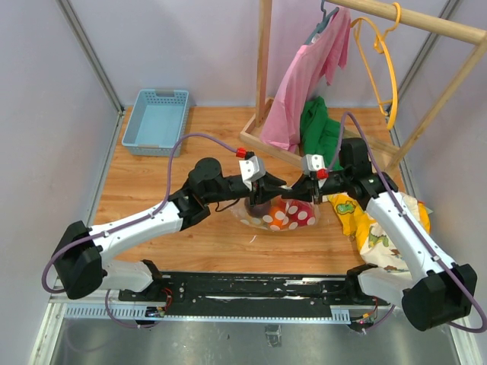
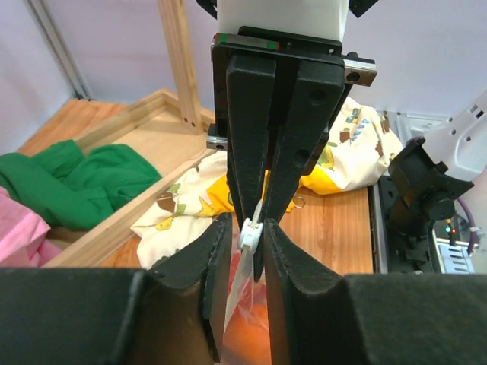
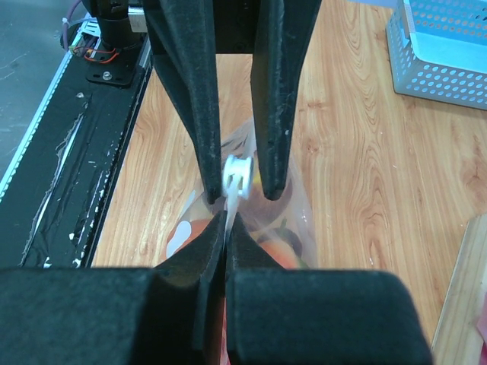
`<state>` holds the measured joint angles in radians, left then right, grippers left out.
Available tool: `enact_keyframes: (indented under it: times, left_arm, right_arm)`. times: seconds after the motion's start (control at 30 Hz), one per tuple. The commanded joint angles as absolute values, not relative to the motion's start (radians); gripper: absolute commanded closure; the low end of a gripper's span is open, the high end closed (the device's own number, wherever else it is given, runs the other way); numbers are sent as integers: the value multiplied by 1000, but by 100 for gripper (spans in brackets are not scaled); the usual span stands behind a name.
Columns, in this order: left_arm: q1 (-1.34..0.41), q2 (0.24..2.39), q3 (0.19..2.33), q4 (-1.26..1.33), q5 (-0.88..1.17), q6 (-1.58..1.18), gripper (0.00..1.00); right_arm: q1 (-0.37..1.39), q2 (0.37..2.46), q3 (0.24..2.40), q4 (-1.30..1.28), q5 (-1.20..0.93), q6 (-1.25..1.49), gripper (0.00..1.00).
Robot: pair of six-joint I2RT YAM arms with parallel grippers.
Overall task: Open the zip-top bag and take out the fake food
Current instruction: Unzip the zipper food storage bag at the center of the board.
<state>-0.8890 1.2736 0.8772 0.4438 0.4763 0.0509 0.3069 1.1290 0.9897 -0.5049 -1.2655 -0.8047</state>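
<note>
A clear see-through plastic zip-top bag (image 1: 255,218) lies near the middle of the wooden worktop (image 1: 152,190), slightly toward the near edge, with both arms meeting above it. Inside the bag sits the fake food (image 1: 294,216): a red piece shows plainly behind the bag's printed white dots, with orange and dark pieces beside it. The right end effector (image 3: 227,222) is closed tight on the bag's thin top edge just below the small white zip slider (image 3: 237,176). The left end effector (image 2: 248,230) has its fingers on either side of that slider with very little gap, and whether they press on it cannot be told. A crumpled yellow-and-white cartoon-print cloth (image 1: 377,228) lies along the right edge, under the right arm and just beside the bag. At the far right corner stands a wooden clothes rack (image 1: 263,76) carrying a pink garment (image 1: 308,76) and a yellow hanger (image 1: 388,72), with a green cloth (image 1: 319,131) bunched in its base frame, just behind the two end effectors. A pale blue perforated plastic basket (image 1: 157,122) sits in the far left corner, well apart from the bag.
</note>
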Motion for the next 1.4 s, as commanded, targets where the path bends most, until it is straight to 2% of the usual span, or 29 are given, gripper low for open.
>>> enact_keyframes:
  times: [0.0,0.17,0.27,0.3,0.33,0.43,0.6,0.77,0.97,1.03,1.13,1.37]
  left_arm:
    - [-899,1285,889,483,492,43,78]
    - [-899,1295,906,431,508,60,97]
    - [-899,1288,904,420,507,60,100]
    - [-899,1284,903,419,506,58,100]
    - [-899,1281,901,420,502,56,100]
    - [-899,1266,891,433,486,44,100]
    - [-899,1246,872,467,468,28,100]
    - [-899,1235,840,518,460,-1,100]
    - [-899,1234,830,538,450,-7,100]
    - [-899,1238,832,542,449,-6,100]
    - [-899,1245,833,547,452,-10,100]
    - [-898,1246,833,554,454,-13,100]
  right_arm:
    - [292,1095,967,-485,-1298,-791,99]
    - [292,1084,963,-486,-1303,-784,99]
    - [291,1082,957,-460,-1310,-761,99]
    - [293,1080,952,-444,-1311,-744,93]
    - [292,1079,946,-423,-1310,-725,82]
    - [292,1073,924,-356,-1319,-656,65]
    - [293,1070,872,-226,-1344,-558,52]
    - [296,1058,762,91,-1284,-295,46]
    - [329,1060,699,325,-1194,-87,30]
    - [341,1058,685,361,-1176,-56,21]
    - [350,1050,651,451,-1125,18,1]
    - [362,1045,614,522,-1116,40,1]
